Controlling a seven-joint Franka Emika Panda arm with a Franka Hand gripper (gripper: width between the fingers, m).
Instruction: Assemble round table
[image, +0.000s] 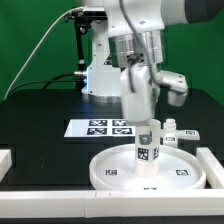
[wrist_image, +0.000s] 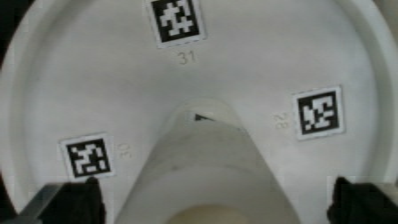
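The round table's white rimmed disc (image: 108, 176) lies flat at the front of the black table, with small square tags on it. The short white cylinder leg (image: 146, 152) stands upright on the disc's middle and carries a tag on its side. My gripper (image: 147, 128) hangs straight above, its fingers down on either side of the leg's upper end. In the wrist view the leg (wrist_image: 210, 150) runs between the two dark fingers (wrist_image: 68, 206), with a gap on each side. The gripper (wrist_image: 210, 208) is open and not touching the leg. The disc (wrist_image: 107, 90) fills the background.
The marker board (image: 100, 128) lies just behind the disc. White border rails run along the exterior view's left (image: 5, 160), right (image: 212, 165) and front (image: 45, 203). Small white parts (image: 186, 133) sit behind the disc on the exterior view's right.
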